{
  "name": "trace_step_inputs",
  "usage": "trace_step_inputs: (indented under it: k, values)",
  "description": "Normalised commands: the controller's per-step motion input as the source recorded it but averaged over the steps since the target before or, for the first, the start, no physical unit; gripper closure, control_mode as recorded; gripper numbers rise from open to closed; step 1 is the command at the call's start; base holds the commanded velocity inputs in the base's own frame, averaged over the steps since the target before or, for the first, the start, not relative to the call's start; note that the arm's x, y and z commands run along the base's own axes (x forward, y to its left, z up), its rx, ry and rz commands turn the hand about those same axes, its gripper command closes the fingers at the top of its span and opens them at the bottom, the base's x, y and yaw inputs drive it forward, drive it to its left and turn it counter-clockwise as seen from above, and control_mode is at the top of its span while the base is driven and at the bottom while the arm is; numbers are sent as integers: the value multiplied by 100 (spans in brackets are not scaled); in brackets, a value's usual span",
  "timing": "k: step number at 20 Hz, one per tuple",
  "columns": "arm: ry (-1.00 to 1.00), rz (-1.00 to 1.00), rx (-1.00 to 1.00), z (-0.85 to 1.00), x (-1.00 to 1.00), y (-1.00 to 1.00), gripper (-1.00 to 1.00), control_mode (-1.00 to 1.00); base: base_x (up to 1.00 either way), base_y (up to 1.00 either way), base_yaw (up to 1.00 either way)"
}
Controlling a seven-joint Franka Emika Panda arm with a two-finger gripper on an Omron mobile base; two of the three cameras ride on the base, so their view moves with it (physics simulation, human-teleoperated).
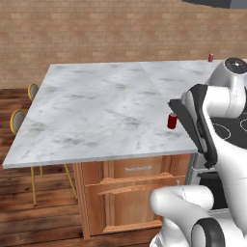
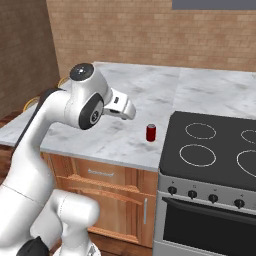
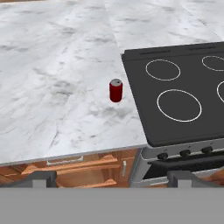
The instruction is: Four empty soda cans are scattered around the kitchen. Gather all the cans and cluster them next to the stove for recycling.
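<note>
As seen from the left base view: one red can (image 1: 172, 120) upright on the marble counter (image 1: 96, 111), just beside the stove (image 1: 231, 128); a second red can (image 1: 211, 57) stands far back.
Right base view: near can (image 2: 151, 132) placed.
Hand view: gripper (image 3: 111, 178) spread wide, empty. Remaining cans outstanding.

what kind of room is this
A kitchen, rendered rather than real: a black glass stove with ring burners and knobs, set beside a marble island counter over wooden cabinets. A red soda can stands near the stove.
</note>
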Motion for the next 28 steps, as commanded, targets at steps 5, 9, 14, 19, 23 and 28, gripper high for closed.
trace_step_inputs:
  k: [5, 9, 14, 19, 23, 28]
  values:
    - [0, 0, 0, 0, -60, 3, -100, -100, 0, 0, 0]
    - [0, 0, 0, 0, -61, 1, -100, -100, 0, 0, 0]
    - [0, 0, 0, 0, -63, 0, -100, -100, 0, 0, 0]
    - [0, 0, 0, 0, -61, 0, -100, -100, 0, 0, 0]
    - [0, 0, 0, 0, 0, 0, -100, 100, -67, 0, 0]
    - [0, 0, 0, 0, 0, 0, -100, 100, -59, 0, 0]
